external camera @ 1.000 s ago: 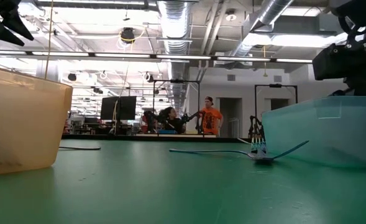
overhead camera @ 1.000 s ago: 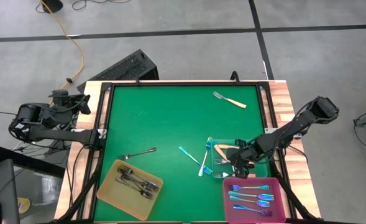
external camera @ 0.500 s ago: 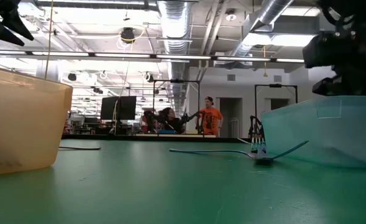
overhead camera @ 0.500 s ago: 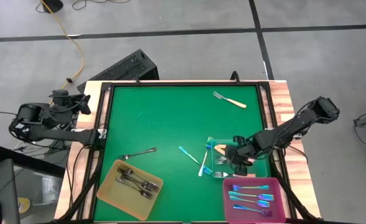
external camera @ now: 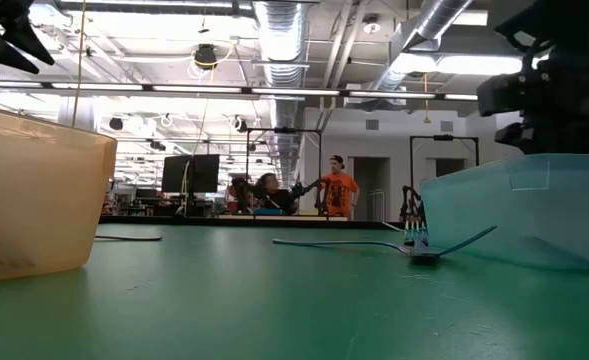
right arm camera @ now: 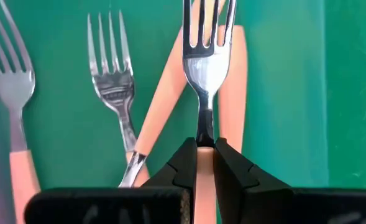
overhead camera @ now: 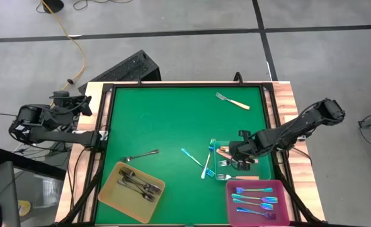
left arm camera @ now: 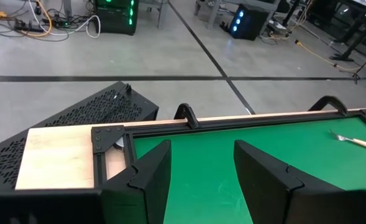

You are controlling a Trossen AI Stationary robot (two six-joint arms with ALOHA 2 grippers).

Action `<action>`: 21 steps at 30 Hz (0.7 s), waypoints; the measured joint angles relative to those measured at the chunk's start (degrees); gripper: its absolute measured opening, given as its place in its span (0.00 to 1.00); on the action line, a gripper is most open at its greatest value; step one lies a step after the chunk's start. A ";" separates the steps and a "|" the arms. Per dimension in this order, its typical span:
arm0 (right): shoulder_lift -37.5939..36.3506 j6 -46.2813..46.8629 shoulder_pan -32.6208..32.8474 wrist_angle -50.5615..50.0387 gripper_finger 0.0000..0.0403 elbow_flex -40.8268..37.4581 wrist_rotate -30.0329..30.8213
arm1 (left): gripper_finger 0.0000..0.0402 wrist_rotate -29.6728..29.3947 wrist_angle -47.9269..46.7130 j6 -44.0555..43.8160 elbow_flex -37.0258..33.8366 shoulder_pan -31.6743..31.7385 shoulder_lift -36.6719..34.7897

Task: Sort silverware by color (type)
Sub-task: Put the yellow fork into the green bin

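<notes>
Green felt covers the tabletop [overhead camera: 172,120], framed in black rails with pale wood at its sides, and grey concrete floor lies beyond.

Far left, off the felt, the left gripper [left arm camera: 201,171] waits with its fingers apart and nothing between them. Near that side sits the yellow square plastic tray [overhead camera: 131,192] with several plain dark-grey metal forks, and one more grey fork [overhead camera: 141,154] lies loose on the felt just beyond it.

Toward the middle, two shiny blue forks [overhead camera: 198,161] lie loose beside the clear teal square tray [overhead camera: 270,165]. A cream-handled silver fork [overhead camera: 232,101] lies alone near the far edge.

Over the teal tray the right gripper [right arm camera: 205,158] is clamped on a cream-handled silver fork [right arm camera: 206,59]. Its handle runs back between the fingers and its tines point straight ahead of them, so the long axis lies in line with the gripper. Other cream-handled forks [right arm camera: 117,99] lie in the tray just beneath and to one side of the fingers. The right arm is plainly the nearer one.

Rightmost, the pink square tray [overhead camera: 258,202] holds four iridescent blue-purple forks.
</notes>
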 joint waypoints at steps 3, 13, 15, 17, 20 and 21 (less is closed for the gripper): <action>0.00 -0.10 -0.11 0.35 0.14 -0.04 0.86 | 0.39 -0.42 0.00 0.00 0.00 0.00 0.00; -0.02 1.03 0.16 5.21 0.14 -5.25 0.86 | 0.39 -0.93 0.01 0.03 0.00 0.00 0.00; -0.02 0.89 -0.16 5.41 0.14 -5.74 0.85 | 0.39 -0.93 0.00 0.02 0.00 0.00 0.00; -0.03 0.80 -0.31 5.51 0.14 -6.39 0.82 | 0.39 -0.97 0.00 0.02 0.00 0.00 0.00; -0.22 0.60 -0.28 6.28 0.14 -7.36 0.61 | 0.39 -1.25 0.00 0.02 0.00 0.00 0.00; -0.10 0.66 -0.28 6.27 0.14 -7.82 0.26 | 0.39 -1.27 0.00 0.02 0.00 0.00 0.00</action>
